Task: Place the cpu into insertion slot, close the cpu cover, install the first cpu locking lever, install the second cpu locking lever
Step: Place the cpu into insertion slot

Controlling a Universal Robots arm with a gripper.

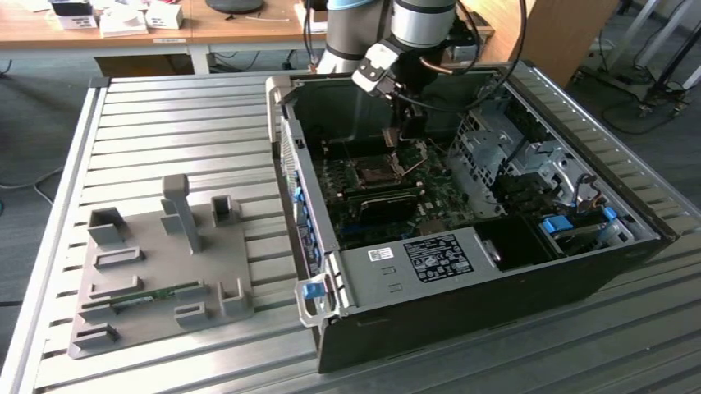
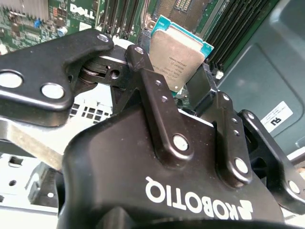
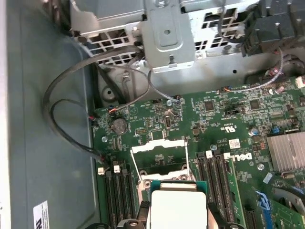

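Note:
My gripper (image 1: 413,131) hangs inside the open computer case, a little above the green board. It is shut on the cpu (image 2: 178,52), a flat square chip with a silver-grey top, gripped by two opposite edges between black fingers (image 2: 143,62). In the first wrist view the cpu (image 3: 177,207) hovers just short of the insertion slot (image 1: 367,174). The slot's dark recess (image 2: 183,7) lies hidden behind the chip. The cpu cover (image 3: 158,149), a thin silvery frame, is swung up and open on the slot's far side.
Black memory slots (image 3: 119,191) flank the socket on both sides. A finned heatsink (image 3: 286,152), loose grey cables (image 3: 66,114) and a metal drive cage (image 3: 167,33) crowd the case (image 1: 460,279). A grey fixture plate (image 1: 164,271) lies on the slatted table at the exterior view's left.

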